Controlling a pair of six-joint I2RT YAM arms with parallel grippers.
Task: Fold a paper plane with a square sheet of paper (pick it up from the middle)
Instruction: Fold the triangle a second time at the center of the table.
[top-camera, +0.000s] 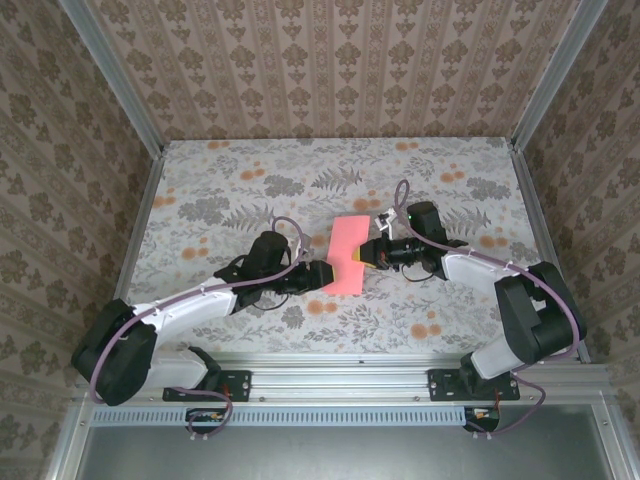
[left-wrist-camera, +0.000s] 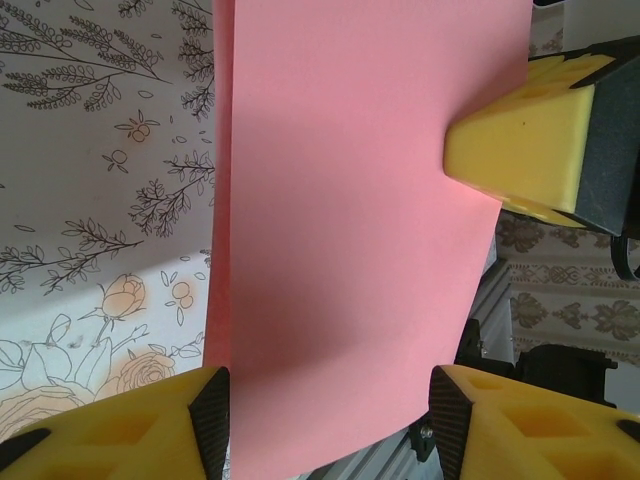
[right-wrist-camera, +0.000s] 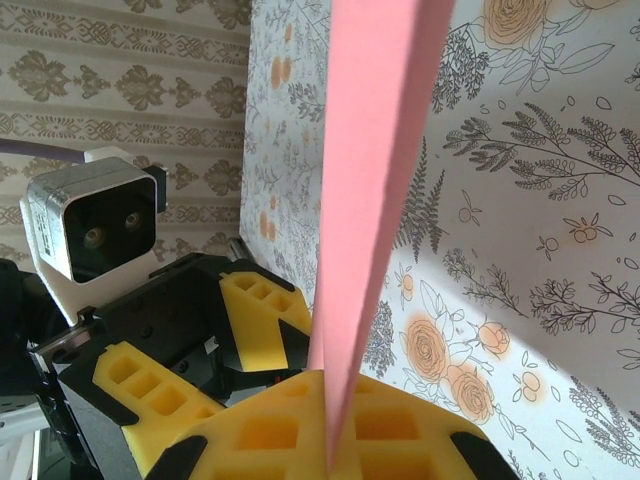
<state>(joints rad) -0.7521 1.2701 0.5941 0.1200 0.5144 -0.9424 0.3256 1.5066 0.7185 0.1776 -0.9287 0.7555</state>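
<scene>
The right gripper was clamped shut on one edge of the paper, which ran straight out from between its jaws. The left gripper stood part open, one finger either side of the paper's near end, above the table.

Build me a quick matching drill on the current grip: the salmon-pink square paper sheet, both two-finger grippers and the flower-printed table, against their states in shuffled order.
Things:
1. salmon-pink square sheet of paper
2. left gripper
3. right gripper
4. flower-printed table

States:
A. shut, pinching the sheet's edge
B. lying beneath the raised sheet
C. open, straddling the sheet
D. held up off the surface

Pairs: 1-D, 2-C, 3-A, 4-B
</scene>
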